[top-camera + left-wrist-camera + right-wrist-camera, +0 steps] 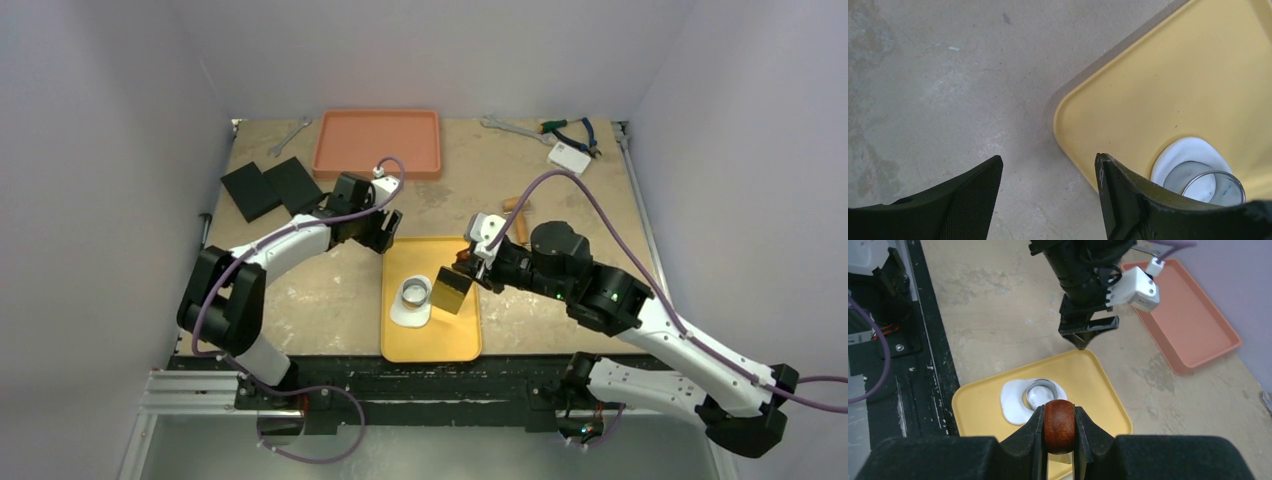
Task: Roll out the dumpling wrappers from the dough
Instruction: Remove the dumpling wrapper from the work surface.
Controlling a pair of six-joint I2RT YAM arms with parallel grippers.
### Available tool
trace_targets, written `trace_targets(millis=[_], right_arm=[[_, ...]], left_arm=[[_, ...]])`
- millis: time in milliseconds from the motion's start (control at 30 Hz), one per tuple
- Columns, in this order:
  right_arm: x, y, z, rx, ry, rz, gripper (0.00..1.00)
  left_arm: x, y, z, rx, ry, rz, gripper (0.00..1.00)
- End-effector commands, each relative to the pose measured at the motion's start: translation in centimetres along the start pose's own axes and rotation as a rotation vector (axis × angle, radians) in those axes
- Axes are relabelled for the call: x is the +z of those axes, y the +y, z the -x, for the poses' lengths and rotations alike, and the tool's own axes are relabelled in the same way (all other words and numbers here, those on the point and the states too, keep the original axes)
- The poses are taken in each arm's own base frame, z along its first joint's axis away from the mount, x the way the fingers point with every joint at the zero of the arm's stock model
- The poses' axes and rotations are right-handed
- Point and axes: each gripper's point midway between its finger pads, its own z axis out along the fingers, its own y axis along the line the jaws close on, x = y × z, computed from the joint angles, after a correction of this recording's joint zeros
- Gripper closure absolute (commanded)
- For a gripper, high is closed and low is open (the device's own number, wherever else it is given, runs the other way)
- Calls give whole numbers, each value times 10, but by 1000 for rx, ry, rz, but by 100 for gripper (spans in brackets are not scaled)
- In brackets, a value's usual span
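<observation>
The right jaws are clamped on the brown wooden handle of a flat metal scraper, seen end-on in the right wrist view. They hang high over the yellow tray [440, 345], just right of the ring [416, 292]. The left jaws stand apart with nothing between them. They are over bare tabletop [948, 100] at the tray's far left corner, with one fingertip [1120, 192] above the tray's rim.

The ring stands upright on a flat white dough sheet [408, 316] near the middle of the tray. White dough shows inside the ring, and a ragged margin spreads around it. No separate wrapper lies anywhere in view, so the only one there could be is the round under the ring, and I cannot tell whether it is cut through. I judge the task to be early. The dough is flattened and the ring is placed, but lifting the ring, freeing the disc, and any more rolling and cutting are all left to do.

The ring is the main obstacle, because a roller cannot pass over the sheet while it sits there. The left jaws are the nearer free pair to take it.

Farther back are an orange tray [377, 145], two black squares [270, 188], a wooden stick [517, 222] behind the right wrist, wrenches [505, 125], pliers [570, 130] and a white box [570, 156]. All of these are well clear of the work.
</observation>
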Motion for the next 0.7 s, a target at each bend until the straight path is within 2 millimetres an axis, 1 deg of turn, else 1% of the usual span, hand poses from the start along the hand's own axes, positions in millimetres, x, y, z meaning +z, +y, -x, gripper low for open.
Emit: trace_targets(millis=[0,67,167,267,333,400,567,667], right_arm=[[6,8,20,-77,-85,55,100],[8,9,21,-86,-98,57,100],[11,7,21,-102,-98,35,100],[15,3,15,-121,-81,12,100],[17,3,15,-123,-87,9,100],[18,2,16,-122,-94,0,100],[24,3,12,-131,-87,-9,100],[26,7,16,-147,-95,-15,100]], left_arm=[[12,-14,12,99,-7,-62,33],[16,-9,1,94,46,-42,33],[19,-8,-12,76,73,-32,34],[23,-6,-16,56,67,-15,33],[25,-6,-13,49,56,-13,33],[29,-7,-15,40,67,-17,33],[38,-11,-32,4,107,-30,33],[40,-12,-39,-44,117,-24,33]])
